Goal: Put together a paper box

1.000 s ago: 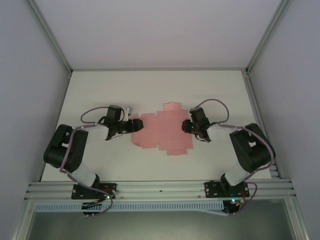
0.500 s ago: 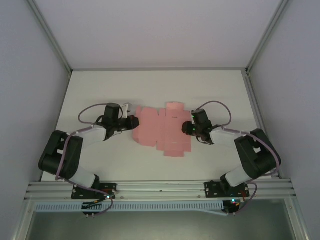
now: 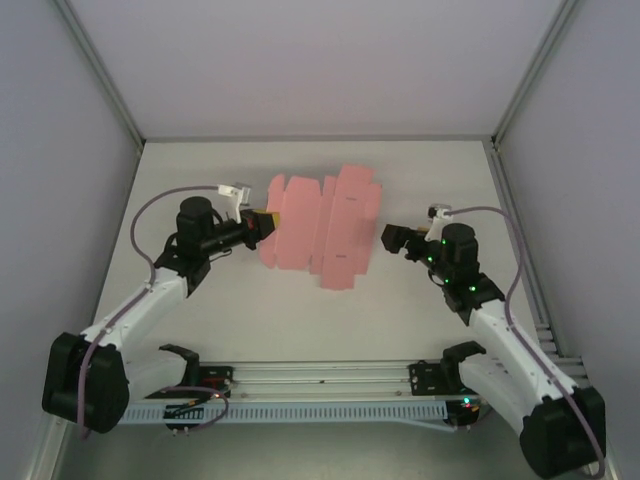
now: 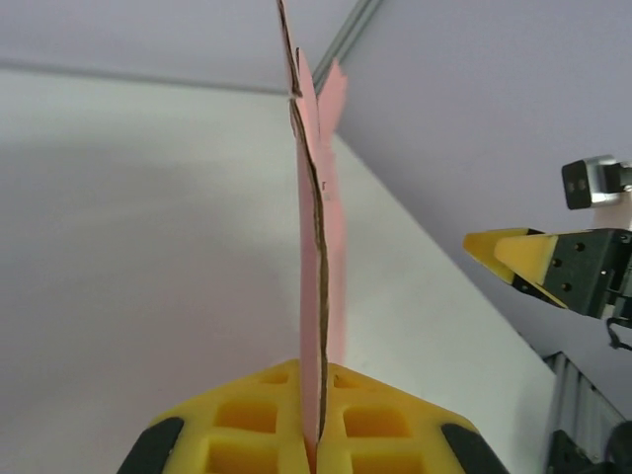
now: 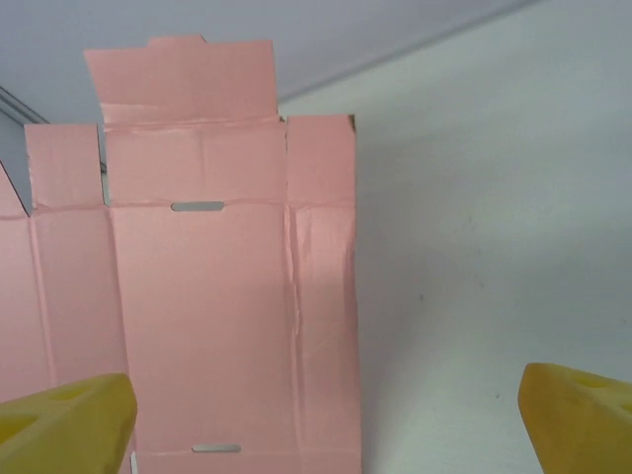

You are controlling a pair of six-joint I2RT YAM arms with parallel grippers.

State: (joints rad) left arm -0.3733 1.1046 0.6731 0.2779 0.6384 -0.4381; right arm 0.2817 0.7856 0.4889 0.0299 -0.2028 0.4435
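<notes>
**A:** From above: the left gripper [image 3: 262, 223] is pinching the left edge of the paper box [image 3: 320, 232], an unfolded pink sheet held up between both arms over the white table [image 3: 440, 180].

**B:** And the right gripper [image 3: 392, 240] sits just beside its right edge, not touching!

**A:** Left wrist: yellow jaws clamped on the paper box [image 4: 318, 247], which we see edge-on.

**B:** Right wrist: jaws spread wide, with the sheet's flaps and slots facing the camera.

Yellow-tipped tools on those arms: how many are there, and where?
2. The left tool is shut on the left edge of the flat pink paper box. The right tool hangs open just right of the sheet, not touching it. None seem hidden.
</notes>
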